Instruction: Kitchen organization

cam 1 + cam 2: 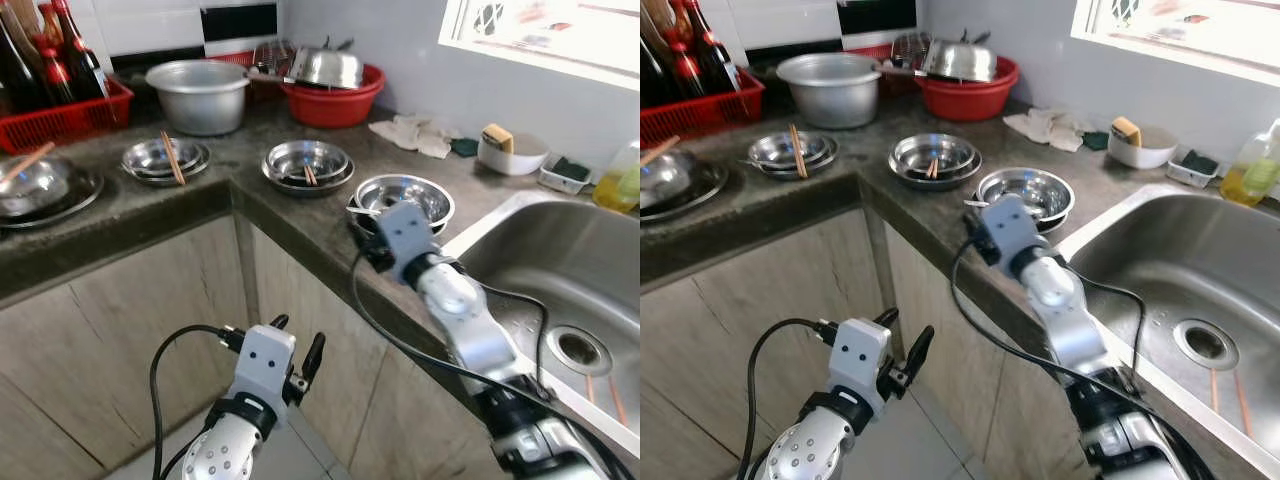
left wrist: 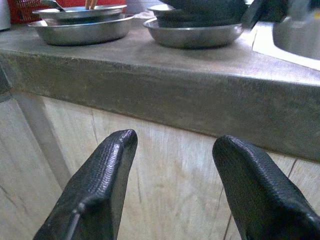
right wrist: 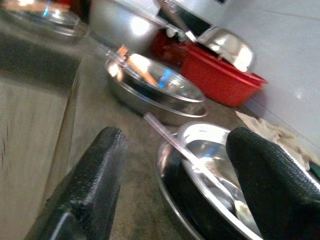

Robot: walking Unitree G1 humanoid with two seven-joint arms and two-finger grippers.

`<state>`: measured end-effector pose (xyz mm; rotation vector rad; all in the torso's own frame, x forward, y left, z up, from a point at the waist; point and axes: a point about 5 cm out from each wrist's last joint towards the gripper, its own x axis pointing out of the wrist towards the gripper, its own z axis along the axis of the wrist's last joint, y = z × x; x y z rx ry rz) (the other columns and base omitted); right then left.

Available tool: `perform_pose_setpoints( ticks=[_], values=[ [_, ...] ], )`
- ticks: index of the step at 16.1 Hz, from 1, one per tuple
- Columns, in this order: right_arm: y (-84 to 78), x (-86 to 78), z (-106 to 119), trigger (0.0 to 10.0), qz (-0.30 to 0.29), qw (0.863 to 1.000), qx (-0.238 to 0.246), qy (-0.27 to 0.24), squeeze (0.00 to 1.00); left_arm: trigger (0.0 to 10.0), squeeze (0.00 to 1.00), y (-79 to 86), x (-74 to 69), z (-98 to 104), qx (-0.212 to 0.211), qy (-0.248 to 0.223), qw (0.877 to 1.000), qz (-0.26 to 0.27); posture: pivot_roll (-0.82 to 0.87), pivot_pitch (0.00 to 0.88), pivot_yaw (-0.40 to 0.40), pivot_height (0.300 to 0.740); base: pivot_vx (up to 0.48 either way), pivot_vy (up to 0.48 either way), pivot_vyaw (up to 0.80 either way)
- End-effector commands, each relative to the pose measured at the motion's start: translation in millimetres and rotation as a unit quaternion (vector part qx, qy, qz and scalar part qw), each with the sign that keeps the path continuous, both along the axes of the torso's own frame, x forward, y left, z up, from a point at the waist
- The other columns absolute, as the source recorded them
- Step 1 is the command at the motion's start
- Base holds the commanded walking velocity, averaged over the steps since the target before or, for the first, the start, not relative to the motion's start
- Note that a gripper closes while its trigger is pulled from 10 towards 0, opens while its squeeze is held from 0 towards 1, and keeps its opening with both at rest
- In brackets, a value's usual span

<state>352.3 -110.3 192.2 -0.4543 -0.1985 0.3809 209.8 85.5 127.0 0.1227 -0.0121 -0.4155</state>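
- Nearest me, at the bottom of the left eye view, my left hand point(image 1: 300, 365) hangs low before the cabinet doors with its fingers spread and nothing in them. Mid-frame, my right hand point(image 1: 368, 232) reaches over the counter point(image 1: 200, 195) edge to the steel bowl point(image 1: 405, 195) beside the sink point(image 1: 560, 270); its fingertips are hidden behind the wrist housing.
- Right eye view: same scene, with three more bowls holding chopsticks point(image 1: 797, 150) farther up and left.
- Left wrist view: both pads point(image 2: 107, 165) stand apart, facing the counter's front.
- Right wrist view, blurred: my fingers point(image 3: 95, 175) are open around the near rim, where a spoon point(image 3: 180, 150) leans. I judge I am about to grasp it; closing needs careful alignment.
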Motion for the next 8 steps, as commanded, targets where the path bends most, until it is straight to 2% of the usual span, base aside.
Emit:
perform_pose_setpoints(
  ticks=[1,6,8],
  values=[
    [2.9,4.3,7.6,10.0,0.008,1.000,-0.021,-0.017,0.00,10.0,0.00,-5.4,-5.3,5.7,-0.011,-0.007,1.000,-0.014,0.12,0.091,-0.076,0.740,0.000,0.000,0.00],
    [17.0,17.3,14.0,10.0,0.028,0.997,-0.063,-0.028,0.00,10.0,0.00,-9.5,-13.3,7.3,-0.020,0.000,1.000,-0.023,0.11,0.122,-0.085,0.740,0.000,0.000,0.00],
    [19.1,25.1,10.0,10.0,0.018,0.996,-0.081,-0.017,0.00,10.0,0.00,-11.2,-15.8,8.1,-0.021,0.002,0.999,-0.025,0.12,0.131,-0.093,0.740,0.000,0.000,0.00]
  ],
)
